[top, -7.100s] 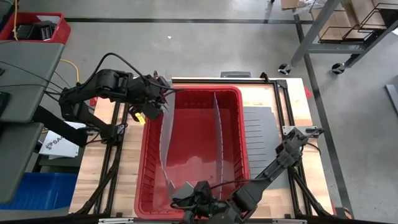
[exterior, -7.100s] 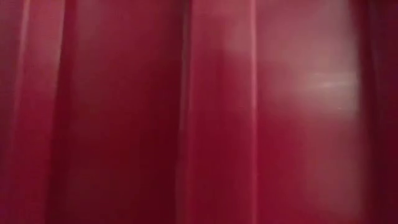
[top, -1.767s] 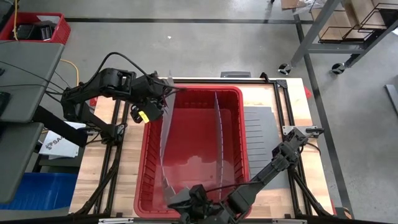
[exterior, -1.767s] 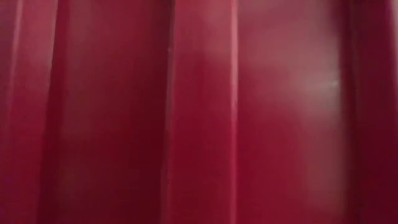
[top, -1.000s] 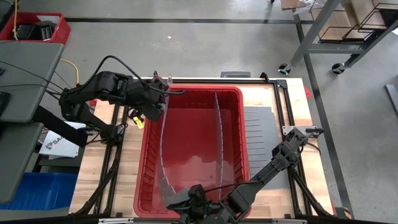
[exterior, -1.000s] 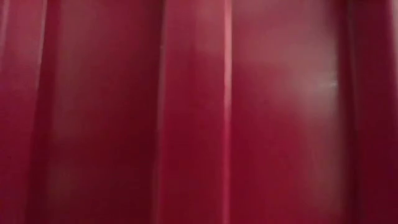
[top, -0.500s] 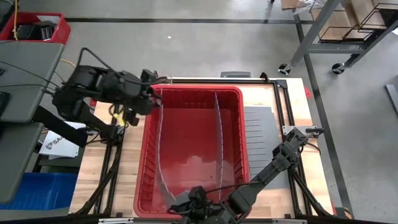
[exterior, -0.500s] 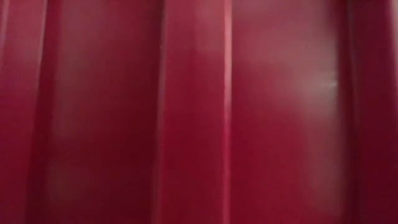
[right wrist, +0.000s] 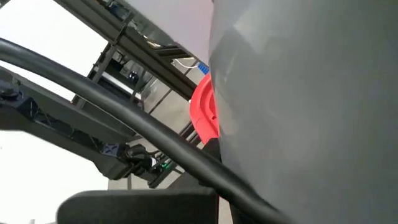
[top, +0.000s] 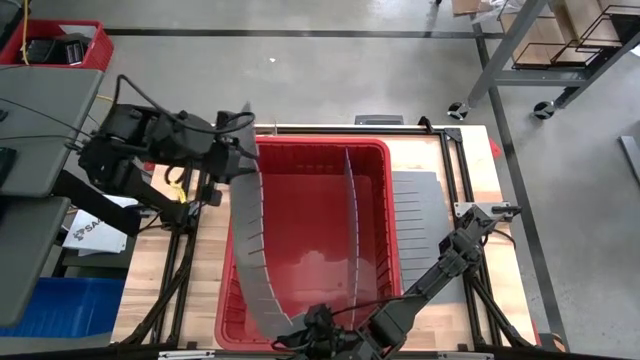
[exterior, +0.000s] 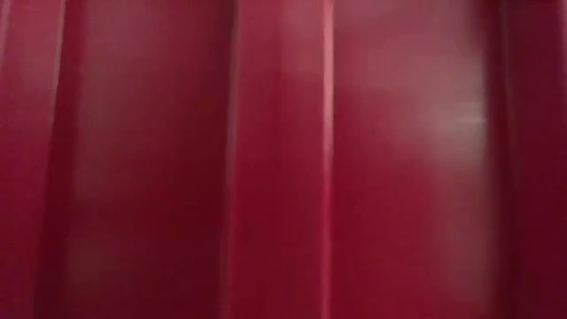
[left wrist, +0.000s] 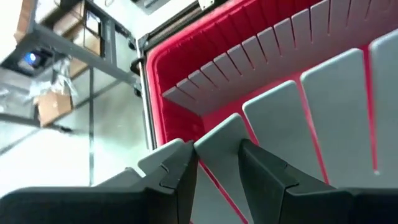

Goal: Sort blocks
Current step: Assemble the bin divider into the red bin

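Note:
No blocks show in any view. A long grey slotted divider sheet (top: pixel 250 240) arches over the left part of the large red bin (top: pixel 385 152), broad face up. My left gripper (top: pixel 240 158) at the bin's far left corner is part open at its far end. My right gripper (top: pixel 305 327) is at the bin's near edge, where the sheet's near end (top: pixel 280 318) meets it. In the right wrist view the sheet (right wrist: pixel 311 99) fills most of the picture. The bin's red wall (exterior: pixel 283 159) fills the low view. My left gripper stands part open with one tab of the sheet's slotted far end (left wrist: pixel 219 140) between its two fingers (left wrist: pixel 180 177). The fingers come slanting down from the table's far left. The sheet's far end is lifted above the bin's rim and bends away toward the near edge. My right gripper is shut at the sheet's near end, but the arm and the sheet hide the place of contact. That end sits low at the bin's near wall.
A second grey divider (top: pixel 351 215) stands on edge across the bin's middle. Another slotted sheet (top: pixel 415 210) lies flat on the wooden table right of the bin. A black frame rail (top: pixel 455 180) runs along the table's right side.
My left gripper has risen, drawn back toward the table's left edge and rolled. The sheet's far end has turned with it, from standing on edge to lying broad face up, and the bow has spread. The near end at my right gripper has stayed put.

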Tool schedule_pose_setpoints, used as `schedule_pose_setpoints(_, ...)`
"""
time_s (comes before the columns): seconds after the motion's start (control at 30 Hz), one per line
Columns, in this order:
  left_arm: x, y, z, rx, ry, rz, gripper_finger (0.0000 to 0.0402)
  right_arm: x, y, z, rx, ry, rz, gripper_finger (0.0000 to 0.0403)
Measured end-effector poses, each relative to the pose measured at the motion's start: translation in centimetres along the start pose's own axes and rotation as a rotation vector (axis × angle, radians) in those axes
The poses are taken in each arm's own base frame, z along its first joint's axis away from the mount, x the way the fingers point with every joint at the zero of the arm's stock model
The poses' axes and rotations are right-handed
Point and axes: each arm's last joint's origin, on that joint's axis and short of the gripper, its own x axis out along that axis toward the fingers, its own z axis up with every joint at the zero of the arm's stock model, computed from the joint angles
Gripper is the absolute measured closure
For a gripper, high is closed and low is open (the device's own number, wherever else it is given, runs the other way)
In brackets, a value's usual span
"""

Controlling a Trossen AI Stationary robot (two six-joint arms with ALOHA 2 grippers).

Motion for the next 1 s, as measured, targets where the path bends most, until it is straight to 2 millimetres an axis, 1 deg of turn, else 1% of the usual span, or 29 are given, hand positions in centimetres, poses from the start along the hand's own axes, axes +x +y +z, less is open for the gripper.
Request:
schedule_pose_setpoints(0.17, 2.1, -0.3, 0.6, 0.059, -0.001, -0.014, 0.0293, -1.1, 0.6, 0.0, -0.039, 0.024, -0.010, 0.0402)
schedule_pose_setpoints(0.33, 4.0, -0.7, 0.7, 0.147, 0.107, -0.001, 0.0293, -2.4, 0.6, -0.2, -0.040, 0.047, -0.055, 0.0402)
schedule_pose_setpoints(0.47, 5.2, -0.3, 0.3, 0.162, 0.185, -0.008, 0.0293, -2.6, 0.3, 0.1, -0.062, 0.059, -0.091, 0.0402)
schedule_pose_setpoints(0.53, 5.7, -0.1, 0.5, 0.166, 0.191, -0.008, 0.0293, -2.8, 0.1, 0.2, -0.085, 0.064, -0.105, 0.0402)
schedule_pose_setpoints(0.67, 6.5, 0.0, 1.4, 0.192, 0.133, 0.008, 0.0293, -3.9, 0.3, 1.3, -0.126, 0.071, -0.121, 0.0402)
schedule_pose_setpoints(0.73, 6.5, 0.0, 2.0, 0.207, 0.093, 0.043, 0.0293, -4.5, 0.4, 1.8, -0.135, 0.083, -0.127, 0.0402)
schedule_pose_setpoints(0.8, 5.9, 0.1, 2.6, 0.207, 0.055, 0.085, 0.0293, -5.0, 0.4, 2.2, -0.153, 0.103, -0.137, 0.0402)
schedule_pose_setpoints(0.9, 4.1, 0.3, 3.0, 0.149, 0.004, 0.126, 0.0293, -5.3, 0.1, 2.2, -0.177, 0.132, -0.161, 0.0402)
schedule_pose_setpoints(1.0, 1.5, 0.4, 2.9, -0.020, -0.062, 0.142, 0.0293, -5.4, 0.0, 2.2, -0.180, 0.143, -0.166, 0.0402)
